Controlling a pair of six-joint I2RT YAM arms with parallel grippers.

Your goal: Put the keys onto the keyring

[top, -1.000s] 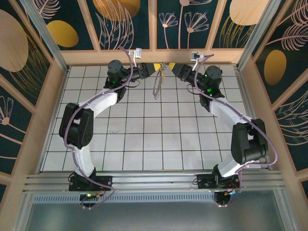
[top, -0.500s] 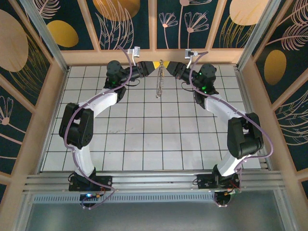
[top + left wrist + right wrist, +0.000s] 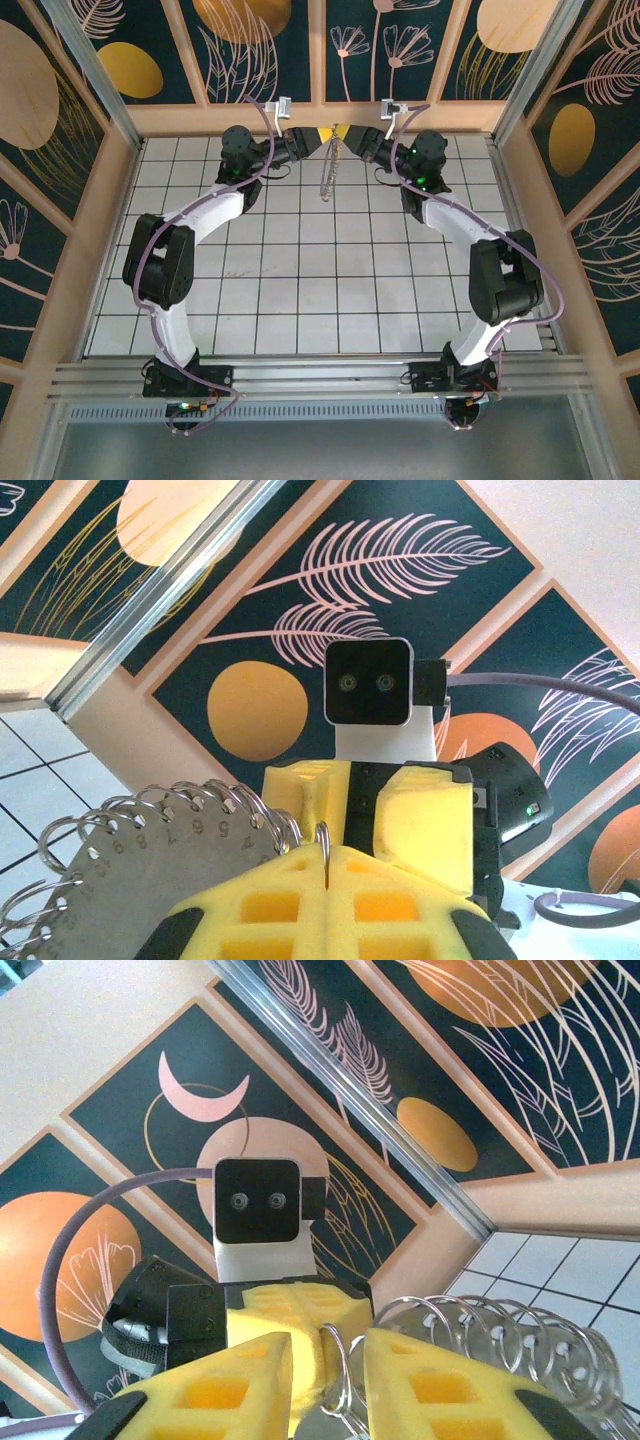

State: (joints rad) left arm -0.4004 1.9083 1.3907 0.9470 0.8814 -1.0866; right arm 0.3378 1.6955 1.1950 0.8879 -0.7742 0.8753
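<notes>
Your two arms meet at the far edge of the tiled table (image 3: 300, 280), close to the wooden rail (image 3: 330, 117), a little right of centre. The left gripper (image 3: 322, 136) and the right gripper (image 3: 345, 131) point at each other with their yellow tips almost touching.

The keyring (image 3: 328, 172) hangs from that meeting point and dangles toward you, clear of the tiles as far as you can judge from above. Up close it is a bundle of wire rings (image 3: 490, 1335) strung beside a flat grey plate (image 3: 130, 900).

The only writing you can read is on that plate. Small numerals are stamped along its curved edge, one beside each hole. The 5, 6 and 8 are plain, with two-digit figures further round that are harder to make out.

Your left pincer is fully closed, and a thin loop (image 3: 324, 838) of the keyring is pinched in the seam between its pads.

Your right pincer stands partly closed with a gap between the pads, and a thin loop of the keyring sits in that gap. You cannot tell whether the pads actually press on it.
</notes>
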